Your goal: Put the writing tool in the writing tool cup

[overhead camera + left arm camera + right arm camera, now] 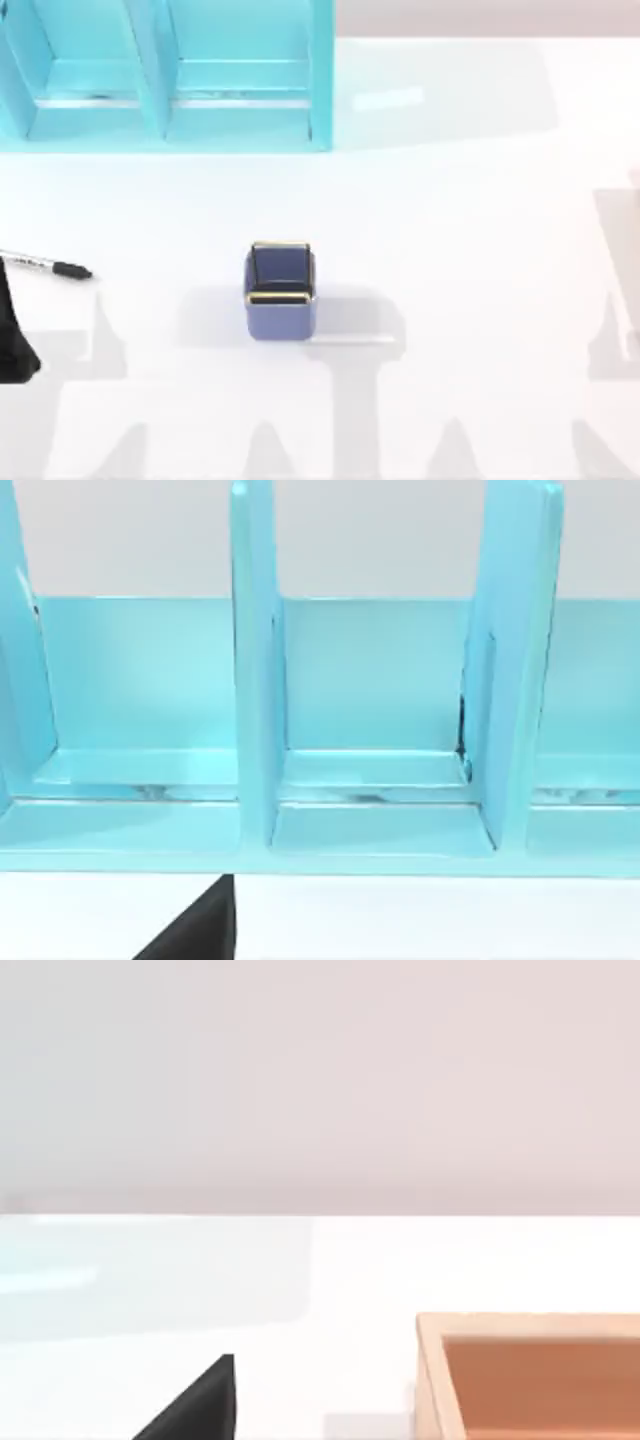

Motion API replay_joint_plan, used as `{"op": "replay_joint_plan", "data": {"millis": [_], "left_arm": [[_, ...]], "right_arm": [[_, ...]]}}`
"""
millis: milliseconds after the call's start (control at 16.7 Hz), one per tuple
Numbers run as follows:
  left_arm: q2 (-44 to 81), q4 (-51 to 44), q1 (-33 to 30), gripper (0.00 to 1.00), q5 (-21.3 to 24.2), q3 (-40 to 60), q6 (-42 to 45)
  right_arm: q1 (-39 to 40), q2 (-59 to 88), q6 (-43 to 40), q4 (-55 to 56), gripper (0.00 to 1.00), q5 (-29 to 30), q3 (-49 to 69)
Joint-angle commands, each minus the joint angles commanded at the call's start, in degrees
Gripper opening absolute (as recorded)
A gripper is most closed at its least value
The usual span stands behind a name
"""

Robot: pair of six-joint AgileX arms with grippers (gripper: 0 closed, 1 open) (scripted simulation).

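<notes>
The writing tool (45,265), a thin pale pen with a black cap pointing right, lies flat on the white table at the far left edge. The writing tool cup (281,305), square, blue-purple and gold-rimmed, stands upright near the table's middle, well to the right of the pen. A black part of my left gripper (14,335) shows at the left edge, just in front of the pen and apart from it. A black corner of that left gripper (195,930) also shows in the left wrist view. My right gripper (195,1410) shows as a black corner in the right wrist view.
A big turquoise shelf organizer (165,80) stands at the back left, and the left wrist view faces its dividers (255,680). An open orange-brown box (430,1370) sits close to my right gripper. White table lies between the pen and the cup.
</notes>
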Motion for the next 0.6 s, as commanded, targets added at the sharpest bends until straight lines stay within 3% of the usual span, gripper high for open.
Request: {"op": "replay_joint_plan", "data": {"millis": [300,600], "left_arm": [[3.75,1.65,1.25,1.00,1.64,1.04,-3.64],[21.98,8.00,5.72,1.00,8.61,4.97,-18.36]], "right_arm": [[0.00,0.00,0.00,0.00,1.00,0.00,0.00],[0.00,0.00,0.00,0.00,1.00,0.00,0.00]]}}
